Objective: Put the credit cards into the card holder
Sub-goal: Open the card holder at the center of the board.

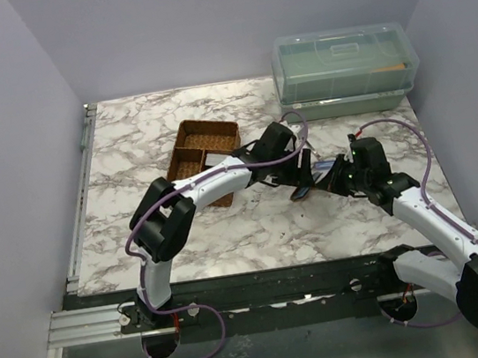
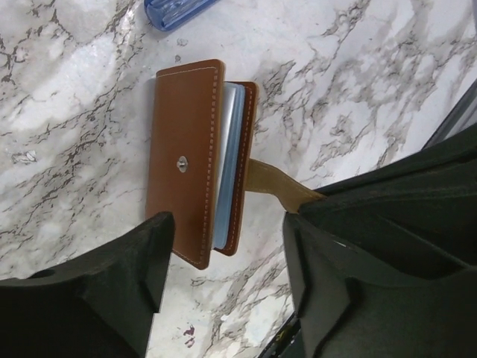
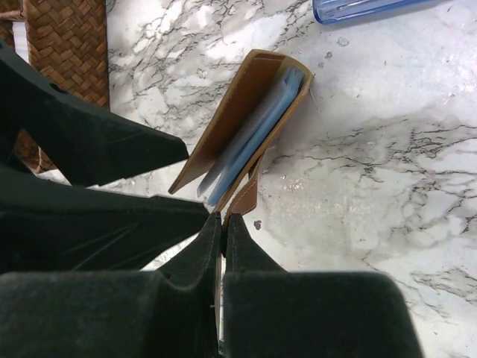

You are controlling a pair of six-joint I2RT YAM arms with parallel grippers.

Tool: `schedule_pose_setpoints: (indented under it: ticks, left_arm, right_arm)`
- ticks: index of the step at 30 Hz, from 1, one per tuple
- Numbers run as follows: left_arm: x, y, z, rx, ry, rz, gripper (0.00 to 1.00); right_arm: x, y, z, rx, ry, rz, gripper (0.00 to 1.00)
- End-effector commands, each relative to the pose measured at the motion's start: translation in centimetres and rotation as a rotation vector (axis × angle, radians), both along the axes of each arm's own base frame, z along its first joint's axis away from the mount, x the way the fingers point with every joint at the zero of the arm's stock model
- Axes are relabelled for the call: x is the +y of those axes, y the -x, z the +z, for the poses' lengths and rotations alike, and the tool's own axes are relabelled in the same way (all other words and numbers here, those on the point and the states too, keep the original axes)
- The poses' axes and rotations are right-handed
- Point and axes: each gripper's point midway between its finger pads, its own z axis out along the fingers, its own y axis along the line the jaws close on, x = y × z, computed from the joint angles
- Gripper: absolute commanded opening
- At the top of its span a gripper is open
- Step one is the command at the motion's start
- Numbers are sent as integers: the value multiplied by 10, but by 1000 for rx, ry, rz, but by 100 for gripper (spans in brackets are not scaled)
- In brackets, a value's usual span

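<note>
The brown card holder [image 2: 186,156] is held half open above the marble, its stitched flap with the snap facing up. Pale blue plastic card sleeves sit edge-on between its covers and also show in the right wrist view [image 3: 257,134]. My right gripper [image 3: 223,222] is shut on the holder's tan closure strap [image 3: 247,195], close beside the holder [image 3: 238,104]. My left gripper [image 2: 227,272] is open and hovers just above the holder's near end, with one finger [image 2: 138,276] over the flap's corner. In the top view both grippers meet mid-table, left gripper [image 1: 302,170] and right gripper [image 1: 335,179].
A translucent blue plastic object [image 2: 175,10] lies just beyond the holder, also in the right wrist view [image 3: 365,7]. A brown woven divided tray [image 1: 203,159] stands left of the grippers. A clear lidded bin [image 1: 344,71] stands at the back right. Walls enclose the table.
</note>
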Motion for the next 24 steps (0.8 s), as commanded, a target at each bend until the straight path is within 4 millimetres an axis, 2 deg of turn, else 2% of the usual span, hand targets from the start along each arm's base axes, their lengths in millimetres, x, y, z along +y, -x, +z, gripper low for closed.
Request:
schedule_pose_setpoints:
  ticks: [1,12,17,21,24]
  left_arm:
    - [2,-6,-23,-4,-78,6,59]
    - [9,-15,-44,-5,-160,40,30]
    - [10,-19,-34,-24,-151,47,16]
    - [7,-18,-28,-23,-132,35,8]
    - [5,-13,-27,-3,-118,24,7]
  right_arm:
    - [1,4,4,-1,-14,2,0]
    - [-15,14,-11,38,50,-43,0]
    - [-44,15,-32,143,155,-227,1]
    - [-51,15,-42,209,193,-279,12]
    - [-52,11,-41,201,214,-260,22]
